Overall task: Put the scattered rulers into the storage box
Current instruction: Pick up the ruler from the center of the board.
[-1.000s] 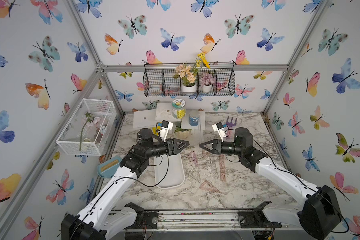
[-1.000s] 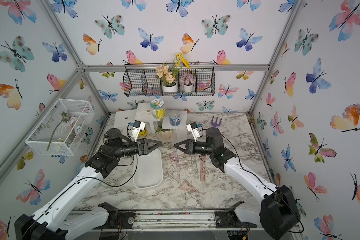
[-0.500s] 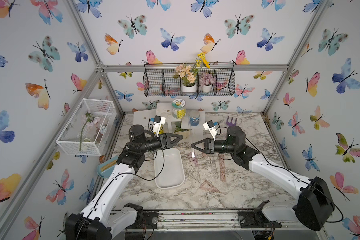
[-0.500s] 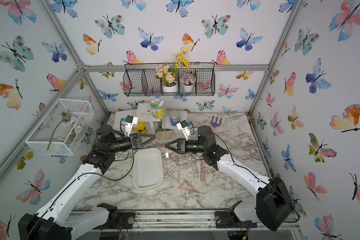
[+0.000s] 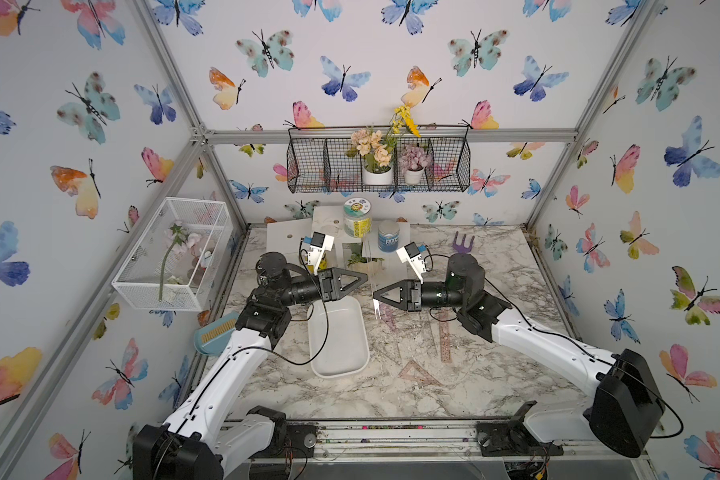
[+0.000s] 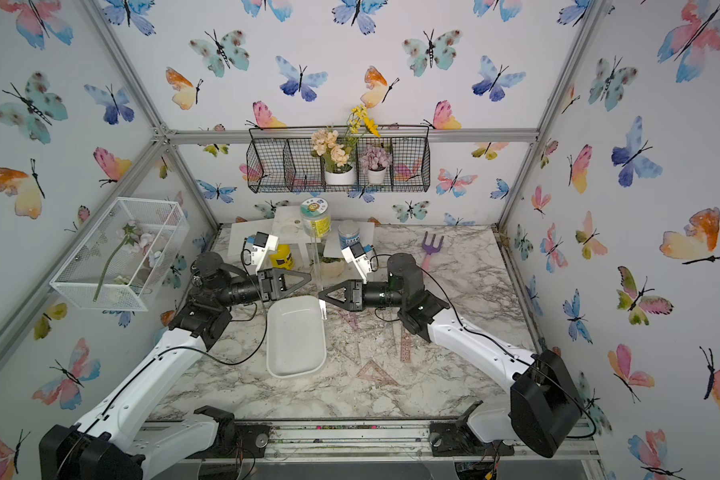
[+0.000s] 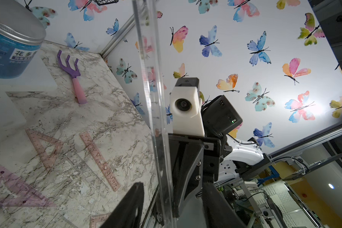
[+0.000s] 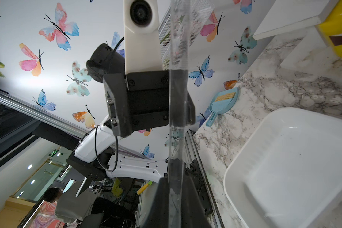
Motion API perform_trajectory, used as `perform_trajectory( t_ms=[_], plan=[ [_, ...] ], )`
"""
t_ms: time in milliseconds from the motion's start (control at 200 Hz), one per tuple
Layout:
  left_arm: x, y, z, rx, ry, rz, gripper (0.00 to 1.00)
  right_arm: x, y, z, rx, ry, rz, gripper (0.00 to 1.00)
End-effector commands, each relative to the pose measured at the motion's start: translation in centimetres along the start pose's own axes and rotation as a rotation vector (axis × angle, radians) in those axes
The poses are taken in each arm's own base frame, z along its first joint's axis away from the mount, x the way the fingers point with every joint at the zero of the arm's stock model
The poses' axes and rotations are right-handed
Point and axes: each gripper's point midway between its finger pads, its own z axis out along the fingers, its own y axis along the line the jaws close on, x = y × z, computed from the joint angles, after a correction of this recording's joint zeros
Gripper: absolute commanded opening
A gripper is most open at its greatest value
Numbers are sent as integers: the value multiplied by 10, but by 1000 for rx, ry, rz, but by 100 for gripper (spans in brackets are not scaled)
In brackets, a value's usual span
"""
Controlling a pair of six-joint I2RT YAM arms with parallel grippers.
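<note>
My right gripper (image 5: 376, 296) (image 8: 175, 183) is shut on the lower part of a clear straight ruler (image 5: 371, 270) (image 6: 317, 274) (image 8: 178, 59), which stands upright above the far right corner of the white storage box (image 5: 314, 332) (image 6: 275, 332) (image 8: 284, 167). My left gripper (image 5: 366, 277) (image 7: 173, 185) faces it, open, and that ruler (image 7: 152, 98) stands between its fingers (image 7: 134, 197) without touching them. To the right of the box, pink rulers lie flat on the marble: a straight ruler (image 5: 444, 338) (image 7: 99, 159) and set squares (image 5: 416, 372) (image 7: 41, 146).
A purple garden fork (image 5: 462, 243) lies at the back right. Jars (image 5: 357, 218) and white blocks stand at the back, with a yellow pot (image 6: 281, 257). A blue dustpan (image 5: 217, 332) leans at the left edge, under the white wire cage (image 5: 175, 253). A black basket (image 5: 379, 166) hangs on the back wall.
The two grippers have come closer together above the box's far end. The right one carried the upright ruler leftward, in between the left jaws, which have narrowed a little.
</note>
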Motion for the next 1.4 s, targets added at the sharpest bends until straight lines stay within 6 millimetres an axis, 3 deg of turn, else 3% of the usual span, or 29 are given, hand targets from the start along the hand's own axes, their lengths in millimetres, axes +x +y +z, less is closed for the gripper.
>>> perform_trajectory(
  t_ms=[0, 931, 1146, 1297, 1397],
  plan=[
    [4, -7, 0, 52, 24, 6, 52, -6, 21, 7, -68, 14, -52, 2],
    [4, -18, -1, 108, 24, -2, 22, -2, 24, 12, -77, 40, -66, 2],
    [6, -16, -2, 104, 27, -10, 10, 1, 21, 12, -71, 45, -58, 2],
    [8, -13, -2, 87, 34, -19, 0, 1, 21, 12, -69, 44, -60, 7],
    [9, -11, -1, 77, 42, -23, 0, -1, 20, 12, -67, 40, -64, 11]
  ],
)
